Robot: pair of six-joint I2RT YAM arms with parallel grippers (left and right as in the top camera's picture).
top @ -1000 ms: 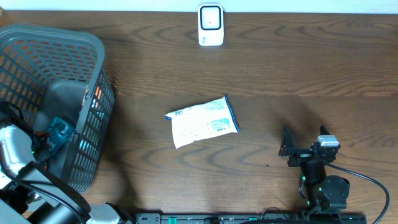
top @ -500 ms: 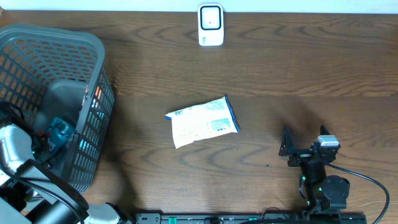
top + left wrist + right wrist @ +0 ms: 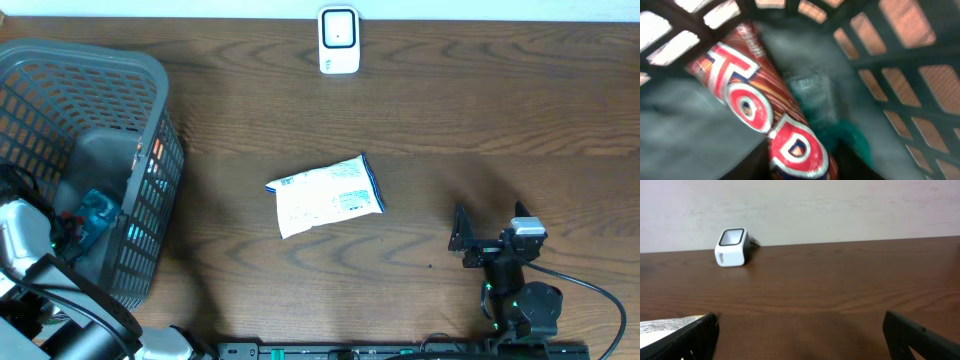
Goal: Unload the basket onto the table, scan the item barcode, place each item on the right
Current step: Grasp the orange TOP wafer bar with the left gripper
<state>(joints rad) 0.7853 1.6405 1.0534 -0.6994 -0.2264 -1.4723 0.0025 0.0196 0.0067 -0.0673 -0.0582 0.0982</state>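
My left gripper [image 3: 799,167] is down inside the grey mesh basket [image 3: 100,60]. Its dark fingers press both sides of a red packet [image 3: 765,115] with big white-edged letters. A teal item [image 3: 852,142] lies just behind the packet. In the overhead view only the left arm [image 3: 25,235], the teal item [image 3: 97,210] and a bit of the red packet show inside the basket. The white barcode scanner [image 3: 339,40] stands at the table's far edge. My right gripper [image 3: 468,240] rests open near the front right, nothing between its fingers [image 3: 695,335].
A white and blue packet [image 3: 326,195] lies flat mid-table, and its corner [image 3: 665,326] shows by the right gripper's left finger. The scanner [image 3: 732,247] faces up in the right wrist view. The basket walls [image 3: 900,60] crowd the left gripper.
The left arm has shifted slightly inside the basket. The right arm and the packet on the table have not moved.
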